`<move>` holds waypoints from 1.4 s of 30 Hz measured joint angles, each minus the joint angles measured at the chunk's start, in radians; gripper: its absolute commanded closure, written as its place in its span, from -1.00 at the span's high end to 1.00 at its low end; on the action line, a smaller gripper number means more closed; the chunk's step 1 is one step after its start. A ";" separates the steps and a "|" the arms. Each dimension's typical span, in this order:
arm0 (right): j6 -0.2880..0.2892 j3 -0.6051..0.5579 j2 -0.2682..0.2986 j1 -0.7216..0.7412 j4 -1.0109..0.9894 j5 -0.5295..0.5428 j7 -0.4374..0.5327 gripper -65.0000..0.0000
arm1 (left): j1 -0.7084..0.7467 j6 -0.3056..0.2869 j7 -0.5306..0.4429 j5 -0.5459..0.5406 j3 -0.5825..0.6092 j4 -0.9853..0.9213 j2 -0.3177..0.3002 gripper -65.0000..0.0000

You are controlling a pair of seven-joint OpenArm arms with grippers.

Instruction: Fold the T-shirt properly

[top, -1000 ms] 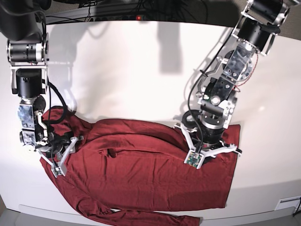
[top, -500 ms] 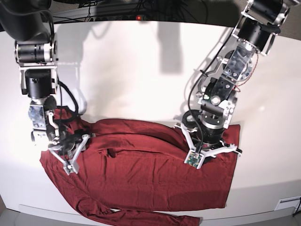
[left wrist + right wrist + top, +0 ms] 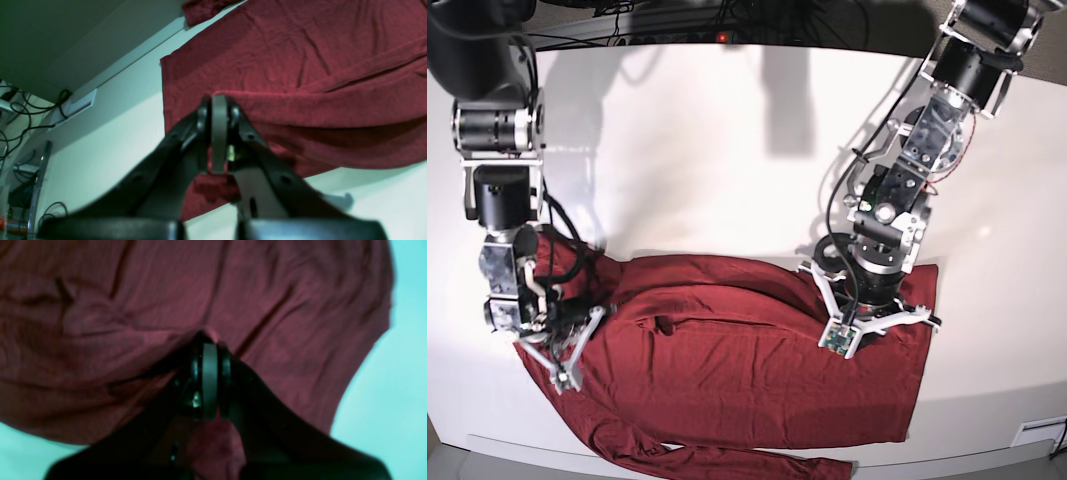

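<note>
Base view: we have both the left hand (image 3: 874, 318) and the right hand (image 3: 552, 340) clamped on the T-shirt (image 3: 737, 360). We should lift evenly, keeping the fabric taut above the desk (image 3: 717, 150).

I see the far half of the white worktop (image 3: 727, 130) bare, giving me free passage. Nearer, the spread dark red knit shirt (image 3: 747, 370) and both black-and-metal arms (image 3: 897, 200) block the way.

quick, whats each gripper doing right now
Left gripper: closed, pinching a fold of the dark red knit T-shirt.
Right gripper: closed on the same shirt's fabric.
</note>
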 measured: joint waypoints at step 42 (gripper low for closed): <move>-0.002 -0.177 0.064 0.110 -0.005 -0.004 0.050 -1.00 | -0.230 -0.112 -0.053 -0.091 0.000 -0.490 0.000 -1.00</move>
